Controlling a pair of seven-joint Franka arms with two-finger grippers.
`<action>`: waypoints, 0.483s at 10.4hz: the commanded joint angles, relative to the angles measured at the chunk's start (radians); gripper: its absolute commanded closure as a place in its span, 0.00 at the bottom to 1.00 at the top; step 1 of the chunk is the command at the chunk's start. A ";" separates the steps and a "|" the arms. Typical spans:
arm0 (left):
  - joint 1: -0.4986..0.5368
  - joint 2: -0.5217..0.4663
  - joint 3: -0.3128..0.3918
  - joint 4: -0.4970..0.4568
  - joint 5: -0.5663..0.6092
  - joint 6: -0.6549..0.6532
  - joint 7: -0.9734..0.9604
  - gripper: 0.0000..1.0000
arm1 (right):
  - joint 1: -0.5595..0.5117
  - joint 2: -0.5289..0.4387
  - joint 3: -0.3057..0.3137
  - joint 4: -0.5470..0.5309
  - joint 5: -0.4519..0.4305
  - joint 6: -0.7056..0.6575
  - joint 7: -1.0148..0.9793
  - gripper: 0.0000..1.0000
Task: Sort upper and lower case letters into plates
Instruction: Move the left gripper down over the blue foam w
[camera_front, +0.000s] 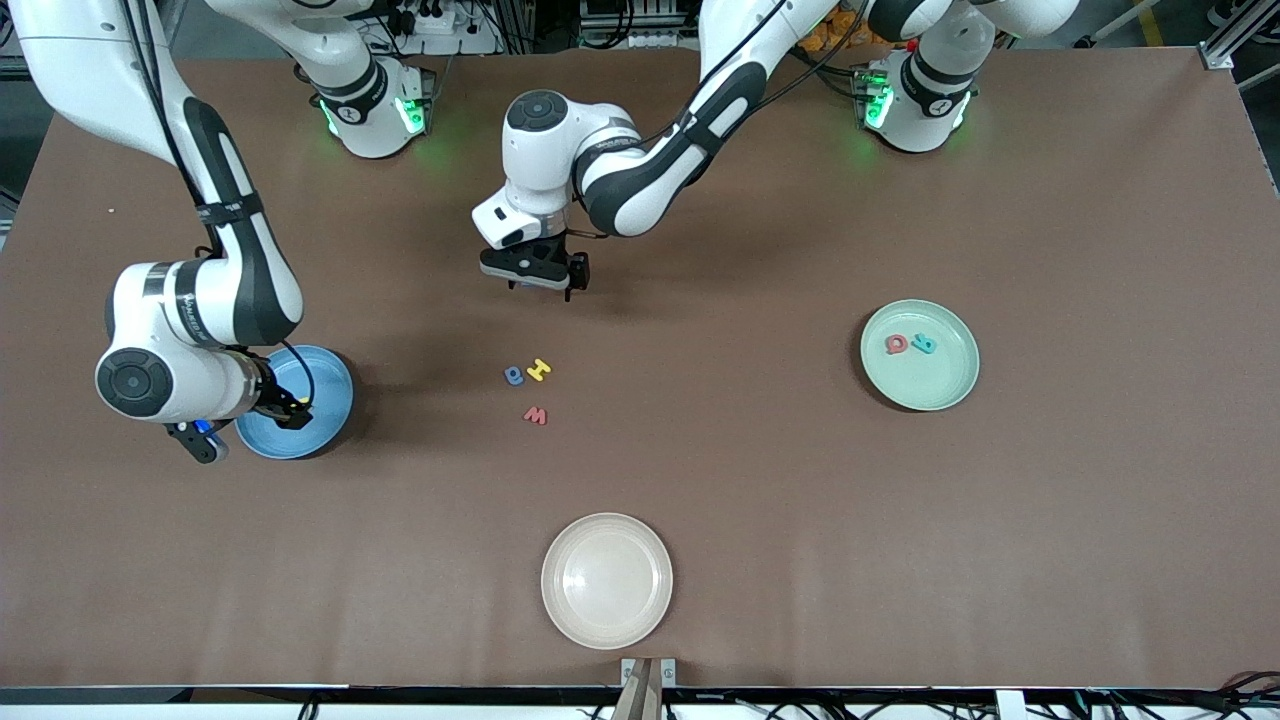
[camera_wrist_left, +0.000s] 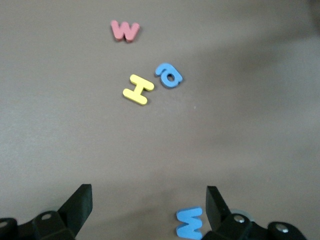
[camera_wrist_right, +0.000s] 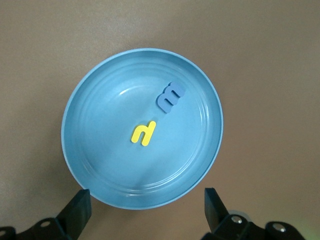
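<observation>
Blue foam M (camera_wrist_left: 189, 223) is lying on the counter (camera_front: 900, 550) just under the left hand (camera_front: 537, 268), which is hanging spread and empty. H (camera_front: 539, 369), a (camera_front: 514, 375) and w (camera_front: 536, 415) are waiting nearer the camera. The right hand (camera_front: 285, 410) is hovering spread over the blue plate (camera_wrist_right: 100, 90), partly hiding it.

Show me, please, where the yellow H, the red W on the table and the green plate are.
yellow H (camera_wrist_left: 138, 89), left wrist view, on its crossbar.
red W (camera_front: 536, 415), front view, on its middle.
green plate (camera_front: 950, 385), front view, on a bare part of its floor.
</observation>
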 joint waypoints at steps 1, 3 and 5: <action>-0.021 0.043 -0.003 0.033 0.014 0.002 0.104 0.00 | -0.004 -0.013 0.005 -0.004 0.002 -0.012 -0.015 0.00; -0.021 0.071 -0.006 0.034 0.012 0.024 0.111 0.00 | -0.003 -0.013 0.005 -0.004 0.002 -0.012 -0.015 0.00; -0.022 0.103 -0.006 0.034 0.011 0.028 0.108 0.00 | -0.003 -0.013 0.005 -0.004 0.002 -0.012 -0.014 0.00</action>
